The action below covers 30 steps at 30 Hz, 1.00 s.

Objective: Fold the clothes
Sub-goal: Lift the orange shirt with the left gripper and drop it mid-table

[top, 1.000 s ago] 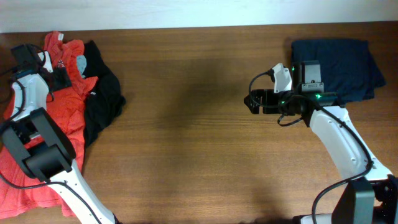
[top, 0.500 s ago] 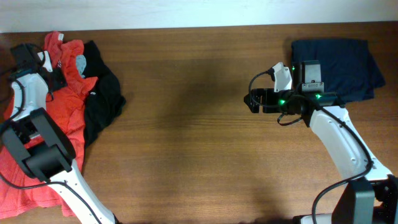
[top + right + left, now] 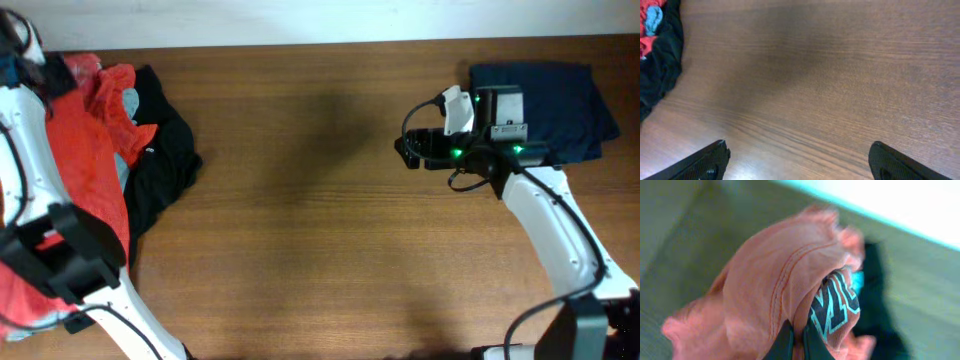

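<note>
A heap of clothes lies at the table's left end: an orange-red T-shirt (image 3: 75, 165), a black garment (image 3: 165, 150) and a pale grey-blue piece (image 3: 131, 100). My left gripper (image 3: 18, 42) is at the far back left corner. In the left wrist view the left gripper (image 3: 799, 339) is shut on a fold of the orange-red T-shirt (image 3: 765, 280), whose chest lettering (image 3: 832, 307) hangs beside the fingers. A folded navy piece (image 3: 560, 100) rests at the back right. My right gripper (image 3: 405, 148) hovers open over bare wood, nothing between its fingers (image 3: 707, 160).
The wooden table (image 3: 300, 230) stretches between the two arms. In the right wrist view the black garment (image 3: 660, 60) shows at the upper left. The table's back edge meets a pale wall just behind the heap.
My left gripper has shut on the orange-red T-shirt and pulled it up and back toward the left corner. The right gripper has shifted slightly toward the back.
</note>
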### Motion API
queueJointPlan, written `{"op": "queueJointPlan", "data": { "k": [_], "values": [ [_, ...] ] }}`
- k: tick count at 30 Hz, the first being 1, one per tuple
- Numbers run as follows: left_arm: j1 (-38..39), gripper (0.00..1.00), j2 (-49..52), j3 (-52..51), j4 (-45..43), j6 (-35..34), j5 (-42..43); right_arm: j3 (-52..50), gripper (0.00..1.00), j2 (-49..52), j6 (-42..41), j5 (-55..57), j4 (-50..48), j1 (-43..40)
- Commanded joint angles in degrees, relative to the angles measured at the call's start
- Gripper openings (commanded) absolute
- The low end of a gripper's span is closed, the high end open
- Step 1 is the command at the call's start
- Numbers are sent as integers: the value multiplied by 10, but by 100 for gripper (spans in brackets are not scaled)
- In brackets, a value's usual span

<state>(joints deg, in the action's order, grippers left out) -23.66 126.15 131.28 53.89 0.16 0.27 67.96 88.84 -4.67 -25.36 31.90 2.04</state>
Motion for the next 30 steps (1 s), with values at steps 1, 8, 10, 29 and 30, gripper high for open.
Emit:
{"op": "queueJointPlan", "data": {
  "k": [1,8,10,29,30],
  "values": [
    [39,1,-86,37,11,-8,39,59,93,-49,-3,26,36,-3],
    [107,1,-176,37,24,-8,39,173,95,-95,-1,73,173,-3],
    [146,1,-210,37,28,-7,41,219,98,-110,-1,81,224,-3],
    [378,1,-264,37,81,-6,41,304,99,-154,-3,158,352,-3],
    [385,1,-264,37,83,-6,45,304,99,-154,-3,158,352,-3]
  ]
}}
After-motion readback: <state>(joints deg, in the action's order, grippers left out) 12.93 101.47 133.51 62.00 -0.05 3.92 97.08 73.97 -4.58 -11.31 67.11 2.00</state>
